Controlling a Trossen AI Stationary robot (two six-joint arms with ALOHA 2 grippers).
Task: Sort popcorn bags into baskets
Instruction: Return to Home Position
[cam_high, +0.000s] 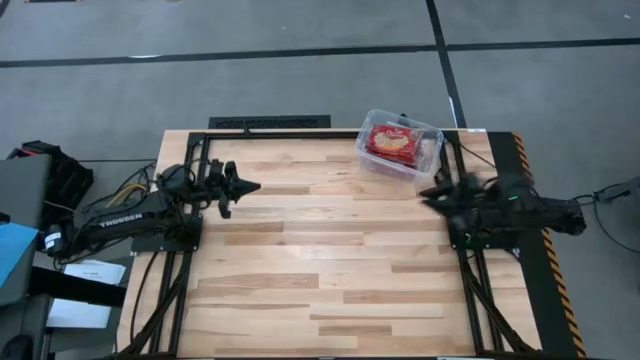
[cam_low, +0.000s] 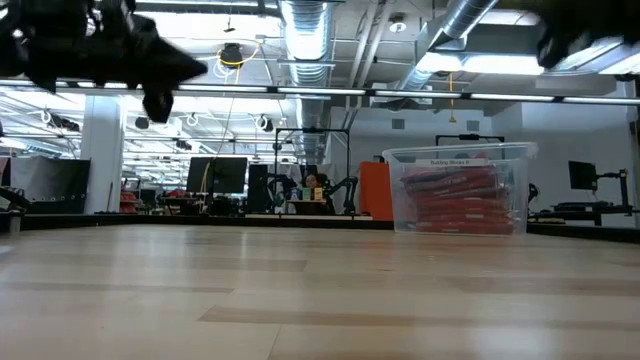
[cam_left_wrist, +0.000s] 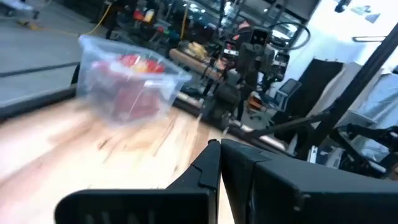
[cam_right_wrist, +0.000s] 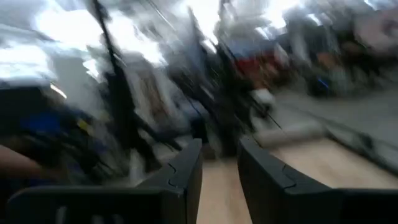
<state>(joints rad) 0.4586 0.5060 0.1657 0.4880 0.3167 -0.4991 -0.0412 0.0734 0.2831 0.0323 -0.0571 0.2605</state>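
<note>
One clear plastic tub (cam_high: 433, 148) stands near the tip of the right gripper (cam_high: 428, 193), off to its side, and well apart from the left gripper (cam_high: 252, 186). It holds a stack of red popcorn bags (cam_high: 392, 143), the top one showing a yellow-cream oval; the number in the stack cannot be counted. Of the two grippers, the left has its fingers pressed together and empty, while the right's fingers are parted by a narrow gap, also empty.

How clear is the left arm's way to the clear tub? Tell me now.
Probably clear: only bare table lies between the left end effector and the tub at the far right edge. The right end effector hangs close beside the tub and might crowd the approach.
</note>
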